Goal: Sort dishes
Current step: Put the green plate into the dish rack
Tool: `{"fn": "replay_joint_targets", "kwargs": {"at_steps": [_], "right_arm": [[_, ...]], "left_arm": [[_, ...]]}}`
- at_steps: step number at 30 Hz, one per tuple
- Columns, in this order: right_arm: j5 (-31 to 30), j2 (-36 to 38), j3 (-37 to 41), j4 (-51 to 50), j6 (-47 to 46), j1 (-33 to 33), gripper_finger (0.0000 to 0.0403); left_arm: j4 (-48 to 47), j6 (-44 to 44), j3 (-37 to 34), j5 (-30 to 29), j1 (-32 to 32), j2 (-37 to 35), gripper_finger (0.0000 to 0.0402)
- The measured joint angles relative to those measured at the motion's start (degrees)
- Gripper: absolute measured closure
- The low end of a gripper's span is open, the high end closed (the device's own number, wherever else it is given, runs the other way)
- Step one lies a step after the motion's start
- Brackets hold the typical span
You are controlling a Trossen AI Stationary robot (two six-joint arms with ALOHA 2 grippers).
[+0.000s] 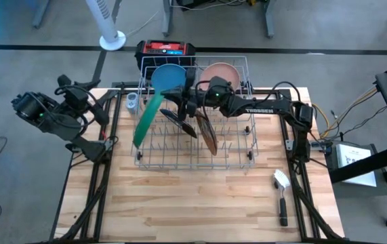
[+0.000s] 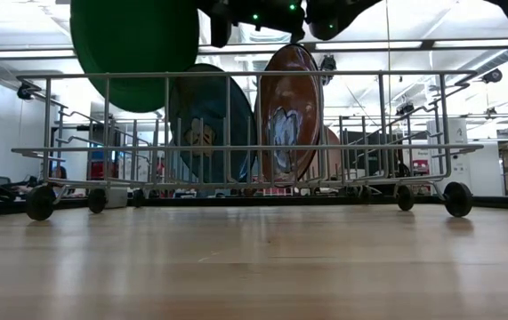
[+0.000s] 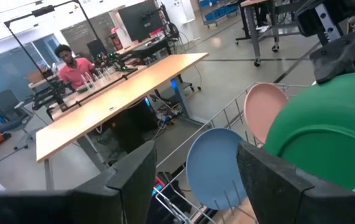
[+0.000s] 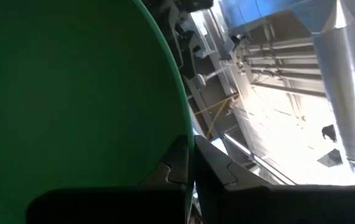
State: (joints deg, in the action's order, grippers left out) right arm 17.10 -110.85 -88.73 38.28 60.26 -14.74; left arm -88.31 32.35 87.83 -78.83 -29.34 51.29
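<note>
Green plate (image 4: 71,93) in right hand (image 4: 193,163), visible in every view.

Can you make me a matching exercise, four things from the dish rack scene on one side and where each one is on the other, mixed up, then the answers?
Things:
1. green plate
2. light blue plate
3. pale pink plate
4. brush

Places:
A. lying on the wooden table, outside the wire rack
B. pinched at its rim by the right gripper, tilted at the rack's left side
C. upright at the rack's far side, toward the right
D. upright at the rack's far side, toward the left

Pairs: 1-B, 2-D, 3-C, 4-A
</note>
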Motion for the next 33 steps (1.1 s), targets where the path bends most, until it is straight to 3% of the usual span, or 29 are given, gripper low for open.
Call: {"fn": "replay_joint_targets", "kwargs": {"at_steps": [33], "right_arm": [[4.46,-7.06,-3.42,3.82,-0.16,1.01,0.0403]], "left_arm": [[0.44,0.16,-0.21,-0.11,0.00,0.56,0.0191]]}}
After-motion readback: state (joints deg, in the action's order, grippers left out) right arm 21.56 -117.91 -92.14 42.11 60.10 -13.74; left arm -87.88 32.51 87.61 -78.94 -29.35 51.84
